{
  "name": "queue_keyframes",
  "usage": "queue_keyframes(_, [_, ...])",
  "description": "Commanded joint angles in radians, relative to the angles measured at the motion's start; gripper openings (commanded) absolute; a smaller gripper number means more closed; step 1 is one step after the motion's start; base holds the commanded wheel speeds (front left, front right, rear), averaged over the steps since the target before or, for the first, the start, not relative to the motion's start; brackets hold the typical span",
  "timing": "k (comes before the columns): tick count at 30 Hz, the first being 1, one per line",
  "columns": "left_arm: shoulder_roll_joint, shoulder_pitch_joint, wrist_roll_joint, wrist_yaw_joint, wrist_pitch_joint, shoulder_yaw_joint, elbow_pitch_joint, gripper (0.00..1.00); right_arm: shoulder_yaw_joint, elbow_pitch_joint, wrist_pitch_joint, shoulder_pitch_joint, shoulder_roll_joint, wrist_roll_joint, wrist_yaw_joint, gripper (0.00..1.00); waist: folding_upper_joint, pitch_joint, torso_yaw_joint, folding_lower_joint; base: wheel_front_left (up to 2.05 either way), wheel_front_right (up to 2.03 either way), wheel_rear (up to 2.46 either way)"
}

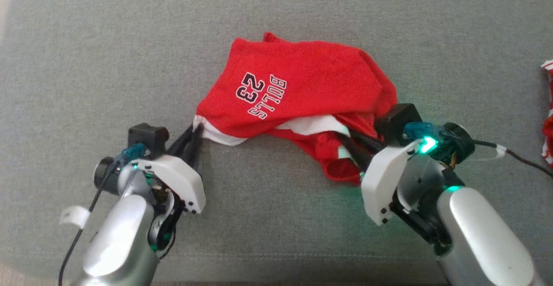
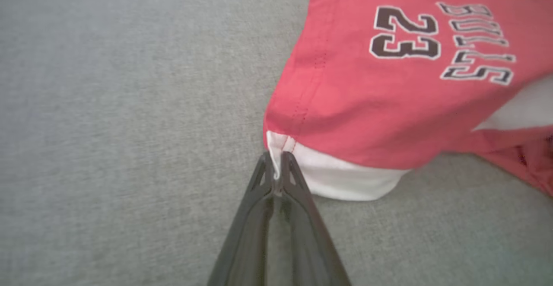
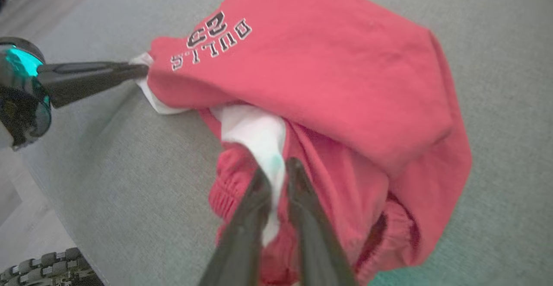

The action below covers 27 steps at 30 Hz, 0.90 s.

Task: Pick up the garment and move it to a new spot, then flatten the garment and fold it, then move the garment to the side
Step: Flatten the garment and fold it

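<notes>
- The crumpled red fabric garment (image 1: 302, 91) with white trim is lying bunched near the middle of the grey woven upholstered surface (image 1: 108, 39). Black-and-white lettering reading "BULLS 23" is showing on its top layer, sideways in the head view.
- A white panel (image 3: 255, 130) is showing from under the top fold, and a gathered red elastic band (image 3: 224, 191) is bulging at the edge nearest the robot.
- A red-and-white striped cloth (image 1: 548, 113) is lying at the surface's far right edge, well apart from the garment. A dark cable (image 1: 518, 158) is trailing from the right wrist.
- The left gripper (image 1: 196, 128) is pinching the garment's white corner hem (image 2: 276, 143), its fingers pressed together on the cloth at the garment's left end.
- The right gripper (image 1: 345, 141) is reaching into the garment's lower right folds. In the right wrist view its two fingers (image 3: 246, 217) are standing on either side of the white panel with a gap between them; whether they are clamping it cannot be told.
- The garment is spanning the space between the two grippers.
</notes>
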Motion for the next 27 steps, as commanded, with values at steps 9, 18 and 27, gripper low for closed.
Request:
queue_keyframes(9, [0.028,-0.045,0.012,0.057,-0.217,0.101,-0.199,0.0,-0.083,-0.176,-0.054,0.027,-0.075,-0.008,0.007,0.0,0.0,-0.04,-0.001,-0.0001,0.0,0.0,0.0])
queue_keyframes(18, [0.051,-0.092,-0.003,0.091,-0.216,0.16,-0.463,0.0,-0.26,-0.265,-0.221,0.034,-0.13,-0.008,0.007,0.0,0.0,-0.123,-0.037,-0.0001,0.0,0.0,0.0])
queue_keyframes(27, [0.066,-0.185,0.0,0.108,-0.118,0.16,-0.628,0.0,-0.371,-0.312,-0.297,-0.031,-0.09,-0.026,0.007,0.0,0.0,-0.184,-0.072,-0.0001,0.0,0.0,0.0])
